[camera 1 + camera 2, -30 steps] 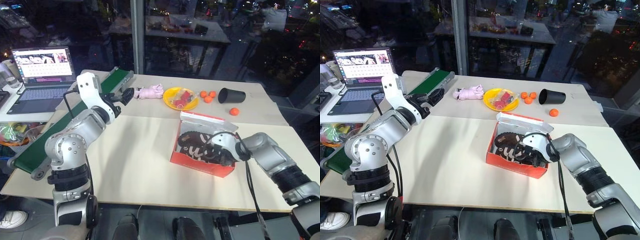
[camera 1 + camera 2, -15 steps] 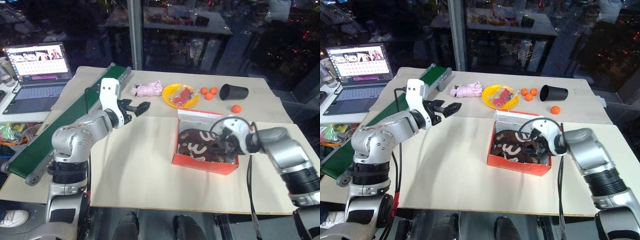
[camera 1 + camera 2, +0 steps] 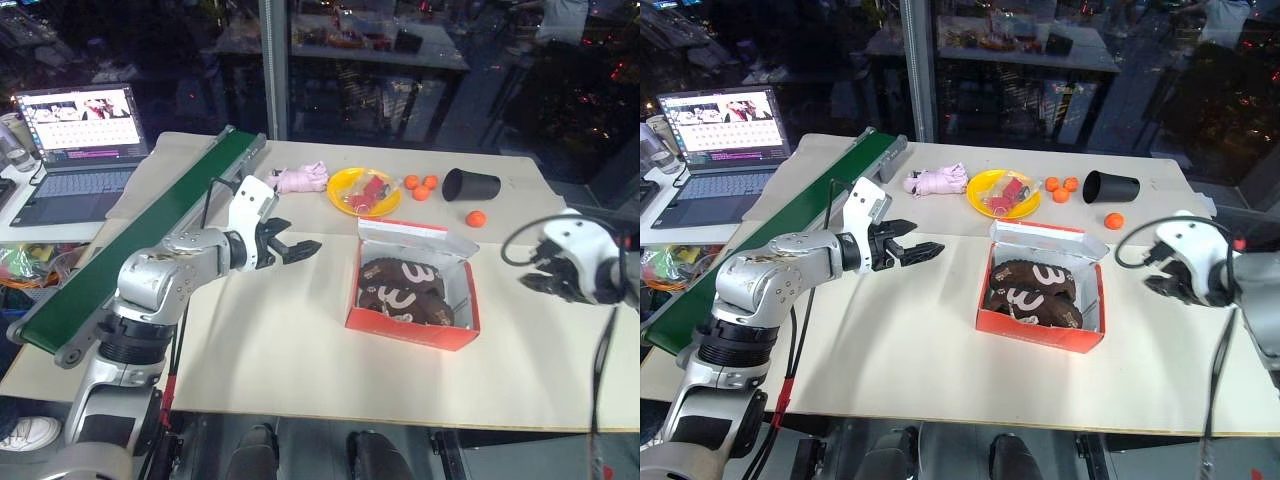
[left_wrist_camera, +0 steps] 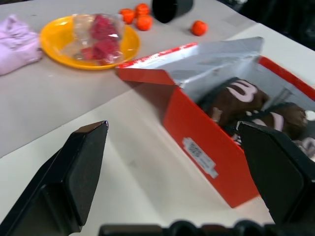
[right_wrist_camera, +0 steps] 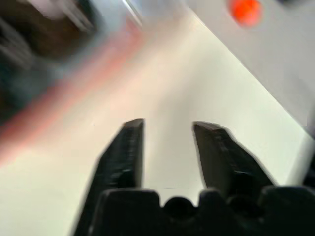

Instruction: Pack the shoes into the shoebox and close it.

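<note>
The red shoebox (image 3: pixel 412 318) stands open on the table, its lid (image 3: pixel 418 238) propped up at the far side. Both dark brown shoes (image 3: pixel 402 290) with pale markings lie side by side inside it. My left gripper (image 3: pixel 303 248) hovers open just left of the box, pointing at it; in the left wrist view its fingers (image 4: pixel 86 147) frame the box's red wall (image 4: pixel 197 132) and the shoes (image 4: pixel 236 98). My right gripper (image 3: pixel 533 281) hangs in the air to the right of the box, open with a narrow gap (image 5: pixel 167 127) and nothing between its fingers.
Behind the box lie a yellow bowl (image 3: pixel 362 192) with red things, a bundle of pink cloth, several small oranges (image 3: pixel 418 186), a black cup on its side (image 3: pixel 470 185) and one more orange (image 3: pixel 475 218). A green conveyor (image 3: pixel 130 240) and a laptop (image 3: pixel 75 130) stand at the left.
My right gripper has pulled out of the box and swung up and to the right, leaving the shoes inside. The left gripper has moved right and down toward the box.
</note>
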Action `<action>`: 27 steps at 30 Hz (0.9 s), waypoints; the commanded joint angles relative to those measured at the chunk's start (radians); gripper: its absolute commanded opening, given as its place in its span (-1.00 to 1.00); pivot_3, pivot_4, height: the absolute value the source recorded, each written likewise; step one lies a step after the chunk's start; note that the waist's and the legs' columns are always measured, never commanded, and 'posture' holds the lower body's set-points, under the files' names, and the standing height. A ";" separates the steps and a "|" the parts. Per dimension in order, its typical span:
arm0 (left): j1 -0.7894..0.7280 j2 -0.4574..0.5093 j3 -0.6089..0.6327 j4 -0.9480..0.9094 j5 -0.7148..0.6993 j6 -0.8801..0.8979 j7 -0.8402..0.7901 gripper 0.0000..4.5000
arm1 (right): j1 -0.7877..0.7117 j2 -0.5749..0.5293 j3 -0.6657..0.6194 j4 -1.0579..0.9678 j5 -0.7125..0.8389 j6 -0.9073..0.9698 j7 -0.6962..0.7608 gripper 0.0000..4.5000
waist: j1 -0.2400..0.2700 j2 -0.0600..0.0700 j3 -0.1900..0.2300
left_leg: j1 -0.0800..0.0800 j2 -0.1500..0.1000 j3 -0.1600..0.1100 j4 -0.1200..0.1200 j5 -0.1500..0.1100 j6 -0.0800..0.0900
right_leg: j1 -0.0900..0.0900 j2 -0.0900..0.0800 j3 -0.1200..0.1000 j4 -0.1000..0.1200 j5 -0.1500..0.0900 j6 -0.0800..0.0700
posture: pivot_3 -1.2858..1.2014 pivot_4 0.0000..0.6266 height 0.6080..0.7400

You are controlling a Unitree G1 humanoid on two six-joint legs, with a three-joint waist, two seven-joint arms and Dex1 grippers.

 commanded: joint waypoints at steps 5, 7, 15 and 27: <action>-0.052 0.001 -0.004 -0.029 0.037 -0.014 -0.045 1.00 | 0.018 0.165 0.109 0.008 -0.040 -0.096 -0.079 -0.97 | -0.016 0.001 0.000 | 0.005 0.000 -0.001 0.000 0.000 0.000 | 0.004 0.001 0.000 0.001 0.001 0.003 | 0.03 -0.52 0.94; -0.061 0.005 -0.004 -0.030 0.045 -0.010 -0.050 1.00 | -0.026 0.241 0.170 0.056 -0.052 -0.116 -0.095 -0.97 | -0.018 0.001 0.000 | 0.005 0.000 -0.001 0.000 0.000 0.000 | 0.004 0.001 0.001 0.001 0.000 0.004 | 0.03 -0.52 0.94; -0.078 0.031 0.014 -0.019 0.072 -0.001 -0.061 1.00 | -0.129 0.449 0.239 -0.029 0.086 -0.023 -0.007 -0.97 | -0.016 0.003 0.001 | 0.004 0.000 -0.001 -0.001 0.000 0.001 | 0.003 0.002 0.001 0.001 0.003 0.007 | 0.03 -0.52 0.94; -0.104 0.028 0.013 0.007 0.105 -0.011 -0.080 1.00 | -0.269 0.717 0.268 -0.127 0.260 0.129 -0.031 -0.97 | -0.019 0.003 0.001 | 0.003 0.001 -0.003 -0.001 0.000 0.001 | 0.003 0.002 -0.001 0.003 0.005 0.003 | 0.03 -0.52 0.94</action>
